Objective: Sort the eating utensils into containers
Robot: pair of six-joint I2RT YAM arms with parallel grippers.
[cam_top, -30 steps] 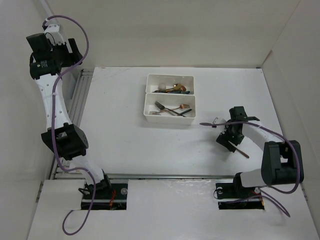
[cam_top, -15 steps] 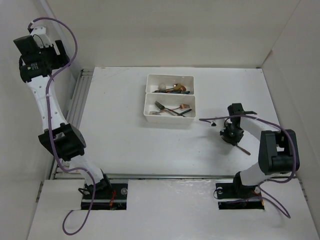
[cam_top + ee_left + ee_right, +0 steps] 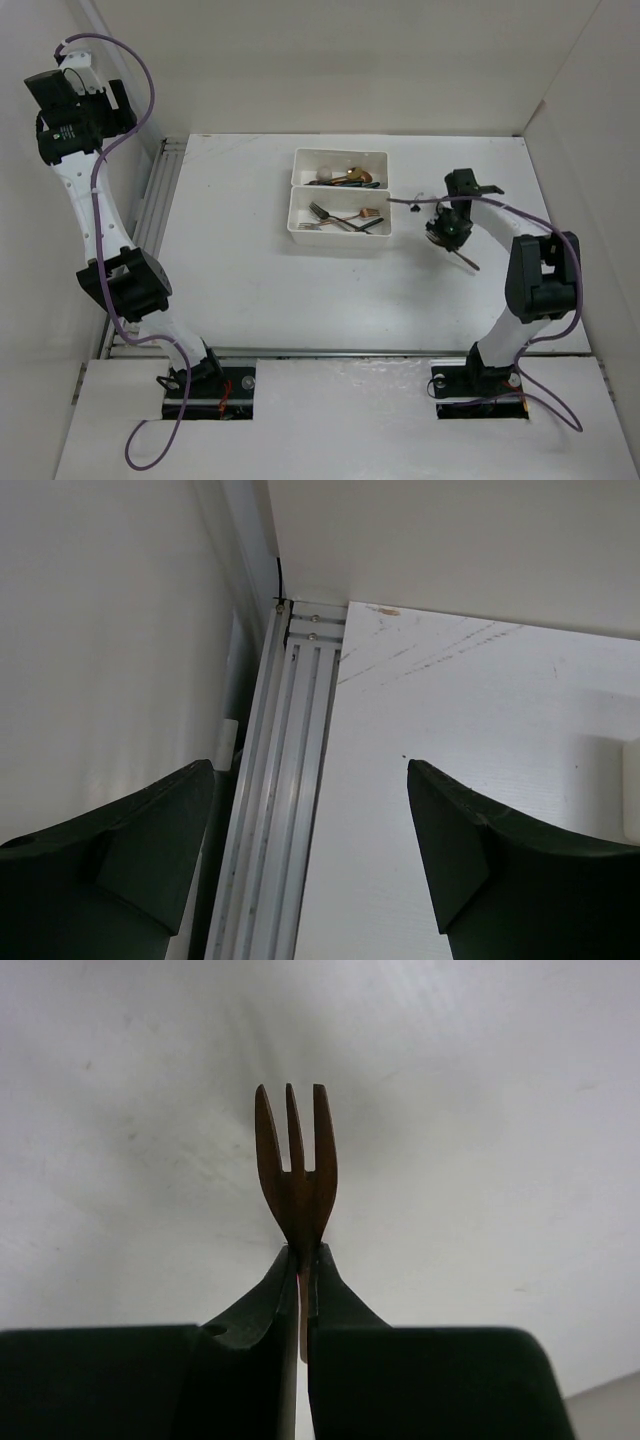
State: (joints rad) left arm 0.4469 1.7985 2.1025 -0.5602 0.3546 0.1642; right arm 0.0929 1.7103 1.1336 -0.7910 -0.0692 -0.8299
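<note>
First, just to the right of the two matching white shallow rectangular plastic trays (image 3: 340,187), level with their near half, the black two-fingered right gripper (image 3: 302,1256) was clamped tight on a slim copper-coloured metal fork (image 3: 296,1160). Its smooth dark jaws pressed flat against the fork's narrow neck. Three tapered tines, slightly splayed and dully warm in sheen, stood up past the fingertips. From above, the thin handle stuck out of the gripper on the side away from the trays, over the matte white table (image 3: 240,280). Whether its end touched that surface could not be told.

The trays had rounded corners and were joined along their long sides. The near tray (image 3: 335,240) held a loose tangle of thin forks (image 3: 340,217), some grey, one coppery, one with a dark handle. The far tray (image 3: 300,160) held gold pieces with dark handles (image 3: 348,178), lying crosswise.

Well off to the left of the trays and beyond their far edge, raised beside the pale wall, the left gripper (image 3: 310,780) stood wide apart and held nothing. Its blunt, wedge-shaped matte black fingers (image 3: 150,860) framed a ribbed aluminium rail (image 3: 290,810) running along the faintly scratched table edge on the trays' left.
</note>
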